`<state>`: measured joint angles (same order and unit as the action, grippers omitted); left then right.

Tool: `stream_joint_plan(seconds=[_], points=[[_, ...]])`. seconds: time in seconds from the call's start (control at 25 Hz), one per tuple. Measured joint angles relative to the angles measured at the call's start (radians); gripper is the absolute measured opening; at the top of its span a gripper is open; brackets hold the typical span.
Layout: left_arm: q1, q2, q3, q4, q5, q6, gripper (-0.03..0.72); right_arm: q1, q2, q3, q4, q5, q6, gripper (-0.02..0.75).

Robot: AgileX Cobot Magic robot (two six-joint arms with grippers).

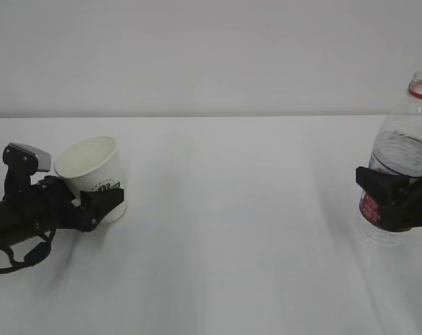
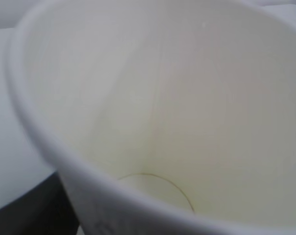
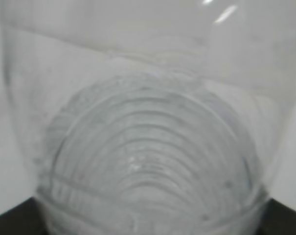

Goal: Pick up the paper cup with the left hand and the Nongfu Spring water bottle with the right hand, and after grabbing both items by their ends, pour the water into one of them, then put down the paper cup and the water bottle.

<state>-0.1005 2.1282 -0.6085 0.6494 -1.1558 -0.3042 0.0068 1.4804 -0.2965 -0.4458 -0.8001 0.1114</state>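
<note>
cup spot: the paper cup [image 1: 93, 176] is found at the left of the surface [image 1: 238, 230], tilted, mouth tipped up and toward the left, so its long axis leans rather than standing straight.
cup grip: the left hand [image 1: 92, 202] is wrapped round the lower part of the cup from the left side; its fingers [image 1: 103, 197] are spread wide and look pressed on the cup wall near the base. Whether the cup base is off the surface can't really be told.
cup inside: nothing but a dry cream bottom is seen in the left wrist view.
bottle spot: the Nongfu Spring water bottle [image 1: 400, 160] is kept upright at the far right edge, neck open, well apart from the cup.
bottle grip: the right hand [image 1: 388, 199] is clamped round the label band, fingers held fairly wide by the bottle's girth.
water: the water [image 3: 148, 166] is seen high in the bottle, probably.
key relation: the bottle mouth lies well right of the cup mouth, so the gap has to be closed toward the middle before any tipping, it's reckoned.
</note>
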Motion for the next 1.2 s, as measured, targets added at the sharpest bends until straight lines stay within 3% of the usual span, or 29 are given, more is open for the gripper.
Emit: stream_joint_plan(seconds=[0.64,1.2], points=[[-0.014,-0.076,0.0,0.138,0.002,-0.012,0.585,0.0,0.0,0.0,0.0,0.0,0.0,0.47],[-0.239,-0.076,0.0,0.124,0.002,-0.018,0.566,0.0,0.0,0.0,0.0,0.0,0.0,0.47]])
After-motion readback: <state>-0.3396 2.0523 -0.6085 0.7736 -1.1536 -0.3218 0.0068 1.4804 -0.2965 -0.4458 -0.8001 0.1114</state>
